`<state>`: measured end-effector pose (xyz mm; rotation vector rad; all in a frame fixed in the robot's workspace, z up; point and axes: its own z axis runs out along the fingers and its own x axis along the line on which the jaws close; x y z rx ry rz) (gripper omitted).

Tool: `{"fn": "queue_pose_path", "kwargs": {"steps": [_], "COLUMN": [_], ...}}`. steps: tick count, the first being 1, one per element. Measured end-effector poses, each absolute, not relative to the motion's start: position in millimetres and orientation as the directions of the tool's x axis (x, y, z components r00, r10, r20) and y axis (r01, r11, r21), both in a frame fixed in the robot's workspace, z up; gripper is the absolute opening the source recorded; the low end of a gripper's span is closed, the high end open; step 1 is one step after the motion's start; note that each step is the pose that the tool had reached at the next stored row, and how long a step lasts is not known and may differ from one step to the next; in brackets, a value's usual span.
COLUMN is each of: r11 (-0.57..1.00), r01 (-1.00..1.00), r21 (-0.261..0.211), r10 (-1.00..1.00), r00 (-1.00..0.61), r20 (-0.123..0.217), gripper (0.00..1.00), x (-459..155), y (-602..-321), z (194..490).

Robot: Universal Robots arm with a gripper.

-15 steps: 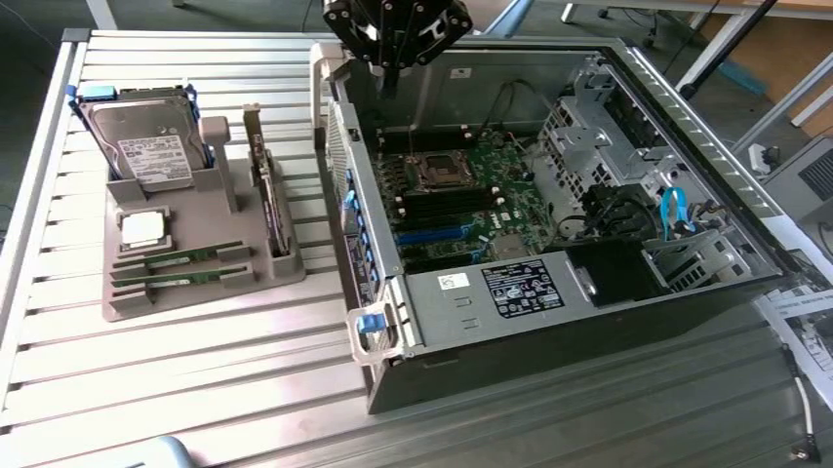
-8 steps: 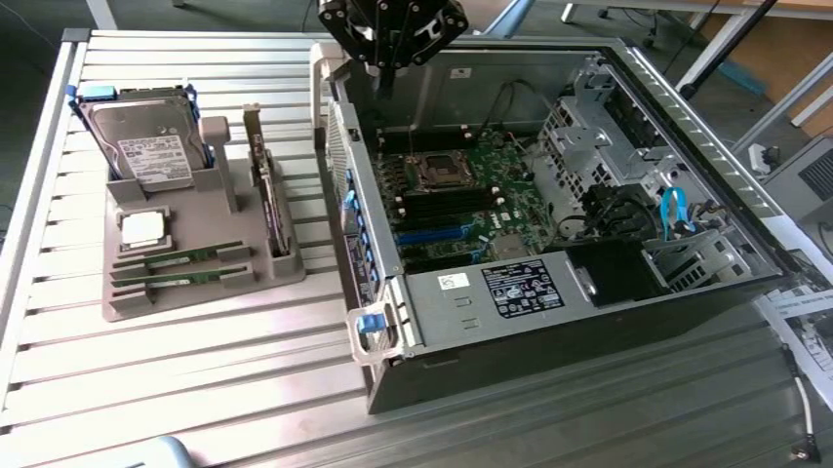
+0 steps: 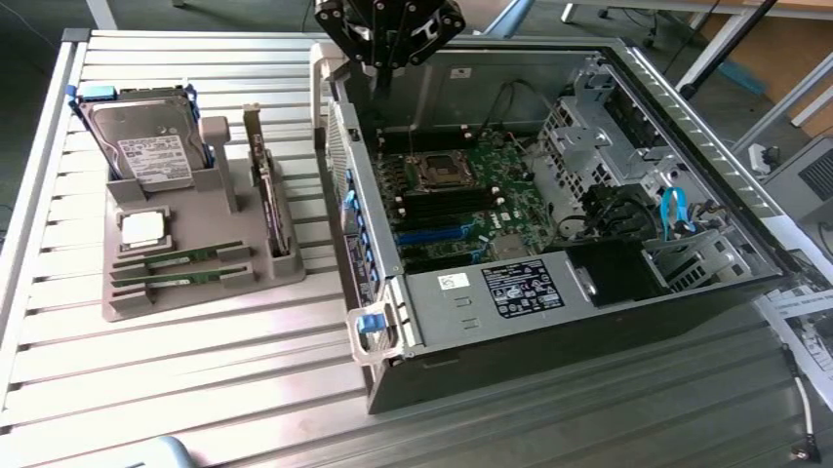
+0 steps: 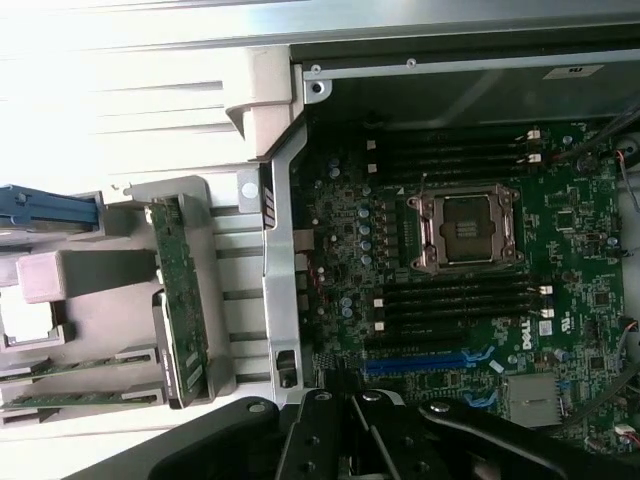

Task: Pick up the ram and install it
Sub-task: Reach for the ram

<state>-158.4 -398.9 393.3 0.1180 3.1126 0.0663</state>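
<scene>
Plainly thin, long, grn ram [image 3: 182, 257]

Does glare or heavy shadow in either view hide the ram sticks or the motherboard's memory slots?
Wrist view: strong glare washes out the table beside the case, but the ram sticks in their holder and the memory slots are not washed out. Exterior view: even light, no glare; the case interior is shaded, yet the slots are visible.
</scene>
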Motion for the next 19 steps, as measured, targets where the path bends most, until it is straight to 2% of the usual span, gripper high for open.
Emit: {"fn": "queue_pose_path", "kwargs": {"steps": [19], "r11": [0.996], "r01": [0.075], "r21": [0.044], "r10": [0.076], "r00": [-0.997], "r20": [-0.025], "gripper": [0.11], "x": [-164.4], "y": [-398.9], "z": [393.3]}}
